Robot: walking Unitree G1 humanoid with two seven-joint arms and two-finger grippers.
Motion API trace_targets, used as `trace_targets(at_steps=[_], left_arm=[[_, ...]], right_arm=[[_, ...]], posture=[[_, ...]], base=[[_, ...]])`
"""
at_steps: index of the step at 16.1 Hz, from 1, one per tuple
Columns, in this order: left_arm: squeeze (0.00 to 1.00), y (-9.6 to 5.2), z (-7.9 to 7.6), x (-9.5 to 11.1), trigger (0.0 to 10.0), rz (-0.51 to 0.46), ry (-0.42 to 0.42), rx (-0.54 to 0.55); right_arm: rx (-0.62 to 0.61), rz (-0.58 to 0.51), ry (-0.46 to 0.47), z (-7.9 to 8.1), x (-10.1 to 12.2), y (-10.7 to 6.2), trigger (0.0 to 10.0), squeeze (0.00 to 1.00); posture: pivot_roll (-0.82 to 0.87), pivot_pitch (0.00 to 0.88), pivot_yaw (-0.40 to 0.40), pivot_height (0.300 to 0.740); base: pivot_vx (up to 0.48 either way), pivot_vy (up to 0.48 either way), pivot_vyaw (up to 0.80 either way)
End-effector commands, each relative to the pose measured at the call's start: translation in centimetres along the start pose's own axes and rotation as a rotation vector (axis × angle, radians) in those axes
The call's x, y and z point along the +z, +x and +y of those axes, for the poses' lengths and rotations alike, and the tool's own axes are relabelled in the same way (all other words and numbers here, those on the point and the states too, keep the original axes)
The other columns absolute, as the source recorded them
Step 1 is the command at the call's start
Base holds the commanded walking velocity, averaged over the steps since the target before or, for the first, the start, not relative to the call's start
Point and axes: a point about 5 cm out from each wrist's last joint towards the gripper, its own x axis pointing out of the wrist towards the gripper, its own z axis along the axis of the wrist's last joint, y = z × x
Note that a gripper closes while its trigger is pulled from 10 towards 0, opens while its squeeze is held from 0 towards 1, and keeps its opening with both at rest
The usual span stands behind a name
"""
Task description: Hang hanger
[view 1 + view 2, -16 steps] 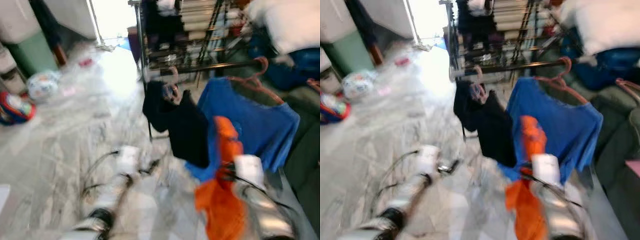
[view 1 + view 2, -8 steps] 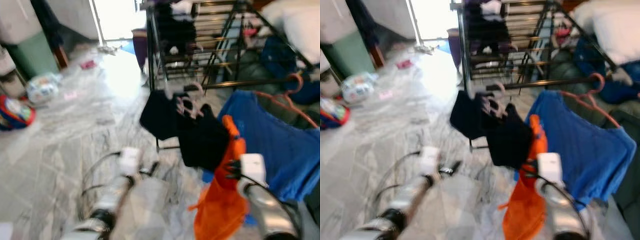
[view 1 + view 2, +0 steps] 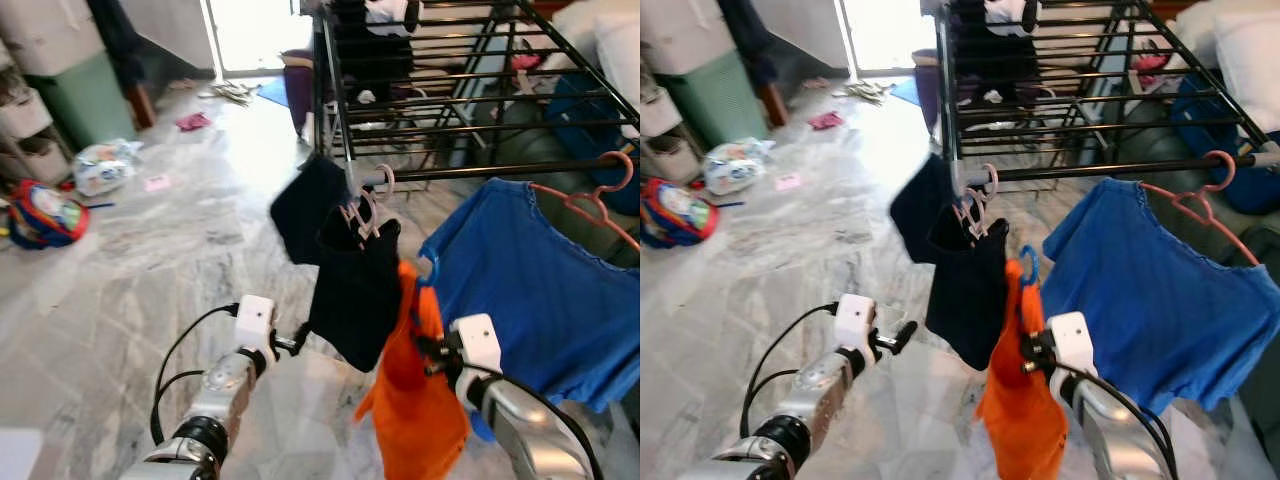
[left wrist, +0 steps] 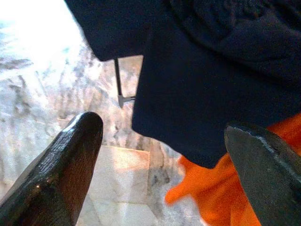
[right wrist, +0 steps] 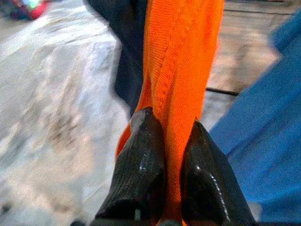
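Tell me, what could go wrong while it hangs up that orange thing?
The right tool pinches only the orange garment, not its blue hanger hook, so the cloth could slide off. The black garment and blue shirt crowd the rail, so the hook might snag them. The open left tool holds nothing and cannot steady anything.

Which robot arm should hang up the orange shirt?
The right. Its gripper is already pinched on the orange shirt, whose blue hanger hook sits below the rack bar. The left gripper is open, holding nothing.
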Motion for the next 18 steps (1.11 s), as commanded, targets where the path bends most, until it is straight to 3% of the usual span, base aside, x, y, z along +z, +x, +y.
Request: trace_targets(at_steps=[1,5,9,15,18], left_arm=[[0.0,0.0,-0.3,-0.4,10.0,0.022,0.002,0.0],[0.0,0.0,-0.1,-0.4,10.0,0.031,0.011,0.001],[0.0,0.0,-0.5,-0.4,10.0,0.033,0.037,-0.029],[0.0,0.0,-0.8,-0.5,10.0,0.028,0.044,-0.054],[0.0,-0.1,-0.9,-0.7,10.0,0.029,0.046,-0.06]], right_arm=[[0.082,-0.008,-0.02,0.6,0.6,-0.3,10.0,0.0],[-0.07,-0.071,-0.007,-1.5,1.0,-1.1,10.0,0.0],[-0.335,-0.147,-0.007,-4.6,2.5,-1.6,10.0,0.0],[-0.379,-0.139,-0.073,-7.9,5.6,-1.4,10.0,0.0],[-0.368,-0.157,-0.124,-9.5,8.8,-0.8,10.0,0.0]], posture=[[-0.12,0.039,0.057,0.74],[-0.13,0.043,0.058,0.74],[-0.13,0.047,0.064,0.74],[-0.11,0.077,0.065,0.74],[-0.1,0.087,0.06,0.74]], base=[[0.0,0.0,0.0],[0.0,0.0,0.0],[0.0,0.0,0.0],[0.0,0.0,0.0],[0.0,0.0,0.0]])
